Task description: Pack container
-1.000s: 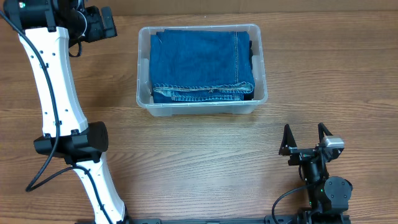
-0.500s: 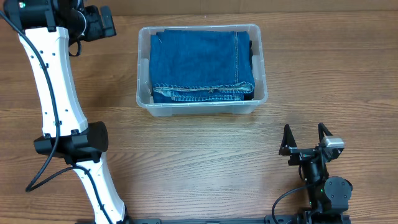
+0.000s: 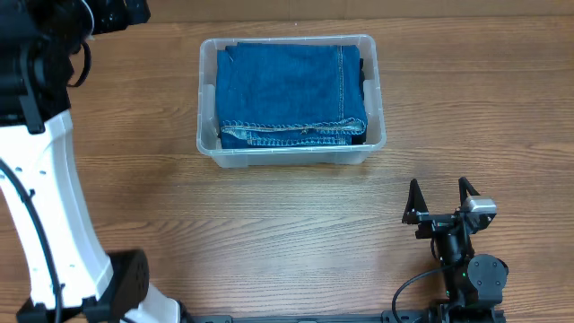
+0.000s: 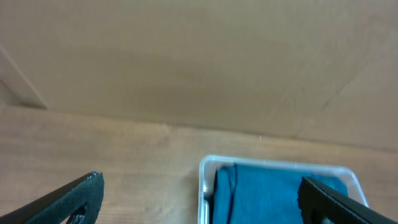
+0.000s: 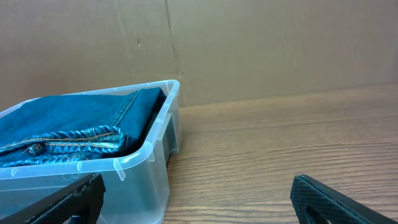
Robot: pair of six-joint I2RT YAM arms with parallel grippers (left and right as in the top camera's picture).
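The clear plastic container stands at the back middle of the wooden table, filled with folded blue jeans. My left gripper is open and empty, raised off to the container's left; in the overhead view only its wrist shows at the top left edge. In the left wrist view the container's rim and the jeans lie below. My right gripper is open and empty near the front right, well in front of the container. It faces the container's wall and the jeans.
A brown cardboard wall runs along the table's back edge. The left arm's white links stand over the table's left side. The right arm's base sits at the front right.
The left arm has swung up and to the left, so its wrist now sits at the top left edge of the overhead view. The right arm, the container and the jeans have not moved.
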